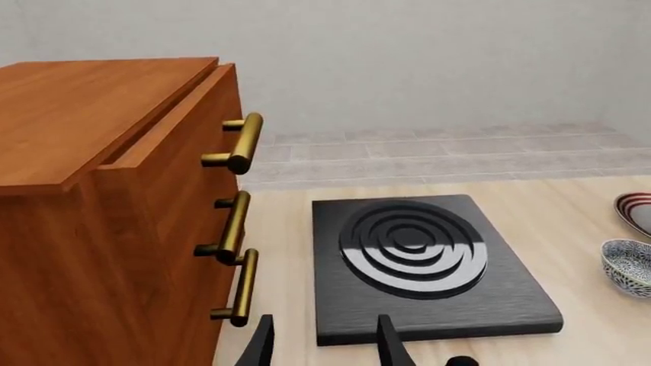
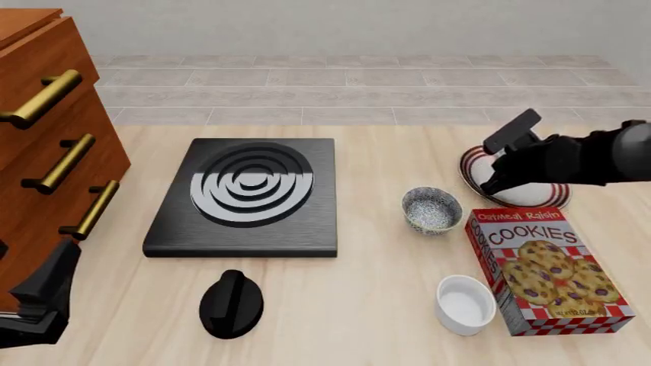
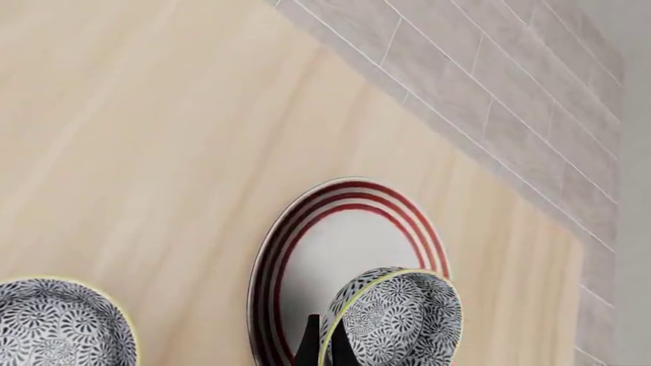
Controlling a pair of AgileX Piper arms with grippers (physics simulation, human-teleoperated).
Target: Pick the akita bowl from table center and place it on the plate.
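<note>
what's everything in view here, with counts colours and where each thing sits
akita bowl: 2, speckled grey-white with greenish rim; one in the right gripper over the plate, the other on the table left of the plate
plate: 1, white with red stripes, right far side
white bowl: 1, near right
cookie box: 1, red-white, flat at right
burner: 1, black, centre-left
knob: 1, black, near the burner
drawer cabinet: 1, brown, brass handles, left
left gripper: open, near left
right gripper: shut on the bowl rim

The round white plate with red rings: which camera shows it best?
The right wrist view: most of the round white red-ringed plate is visible there. The front view shows it partly hidden behind the right gripper; the left wrist view catches only its edge.
</note>
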